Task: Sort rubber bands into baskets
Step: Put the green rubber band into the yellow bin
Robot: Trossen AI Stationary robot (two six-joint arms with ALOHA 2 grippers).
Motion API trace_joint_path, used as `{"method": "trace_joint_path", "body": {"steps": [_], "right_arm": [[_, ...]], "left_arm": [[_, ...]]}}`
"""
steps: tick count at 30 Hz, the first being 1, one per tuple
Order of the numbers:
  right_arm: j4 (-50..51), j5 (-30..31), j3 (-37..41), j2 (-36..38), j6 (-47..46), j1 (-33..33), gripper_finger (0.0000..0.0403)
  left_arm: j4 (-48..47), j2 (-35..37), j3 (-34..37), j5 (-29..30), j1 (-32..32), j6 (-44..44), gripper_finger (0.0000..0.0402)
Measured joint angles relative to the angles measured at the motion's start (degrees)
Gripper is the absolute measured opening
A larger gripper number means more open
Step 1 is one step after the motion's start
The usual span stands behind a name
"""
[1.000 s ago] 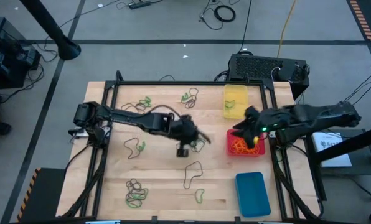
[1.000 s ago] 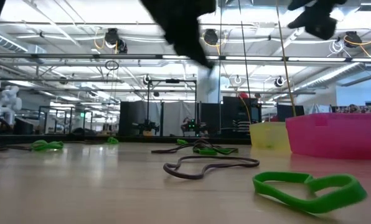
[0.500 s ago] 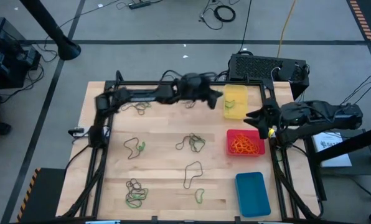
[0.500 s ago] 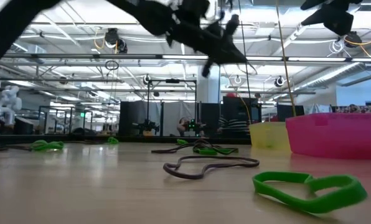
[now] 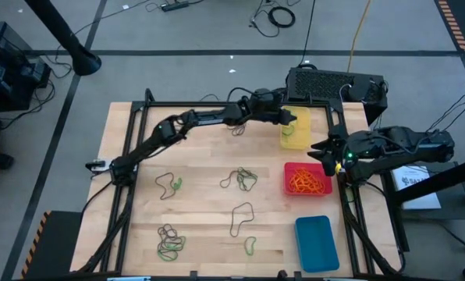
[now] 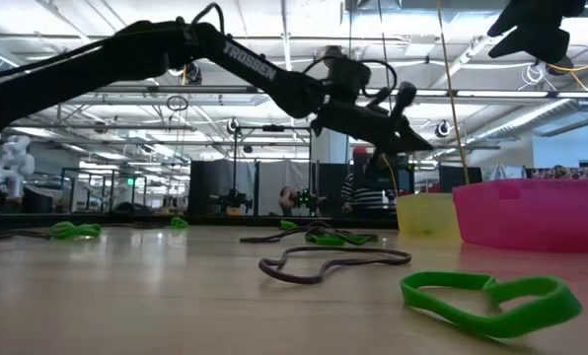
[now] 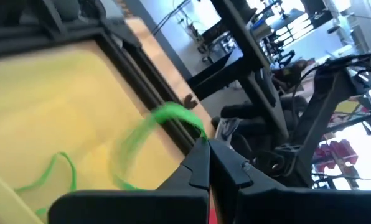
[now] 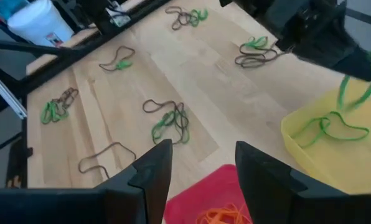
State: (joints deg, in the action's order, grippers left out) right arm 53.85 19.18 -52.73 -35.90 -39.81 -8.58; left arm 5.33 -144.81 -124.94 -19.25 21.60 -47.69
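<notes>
The left end effector [image 5: 293,119] is hanging above the shallow yellow plastic basket [image 5: 296,136], fingers pressed together, pinching a thin green rubber band [image 7: 167,118]; the right end effector [image 5: 317,149] is waiting spread beside the red plastic basket [image 5: 289,186] on the wooden tabletop [image 5: 201,195].

A light wooden counter [image 5: 209,203] with a black metal frame [image 5: 217,104] around it stands on a grey floor. Behind its far edge sits a black box [image 5: 335,84]. Cables [image 5: 273,16] lie on the floor, and a yellow cable [image 5: 360,31] runs toward the box. A white container [image 8: 39,23] stands beside the counter.
</notes>
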Motion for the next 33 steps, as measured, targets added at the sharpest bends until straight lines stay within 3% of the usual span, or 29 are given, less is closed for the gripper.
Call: {"method": "trace_joint_path", "body": {"steps": [6,20,27,33], "right_arm": [[1.0,0.0,0.0,0.0,-1.3,0.0,0.0169],[0.9,0.0,0.0,0.0,-2.6,0.0,0.0169],[0.9,0.0,0.0,0.0,-3.1,0.0,0.0169],[0.9,0.0,0.0,0.0,-4.3,0.0,0.0169]], "left_arm": [[-0.1,-0.5,-0.4,-0.2,-0.4,0.2,0.0022],[-0.3,-0.5,-0.4,-0.5,-0.3,0.1,0.0118],[-4.8,-0.5,-0.4,-2.9,-0.1,0.1,0.0128],[-4.9,-0.2,-0.4,-9.6,0.9,0.0,0.0127]]}}
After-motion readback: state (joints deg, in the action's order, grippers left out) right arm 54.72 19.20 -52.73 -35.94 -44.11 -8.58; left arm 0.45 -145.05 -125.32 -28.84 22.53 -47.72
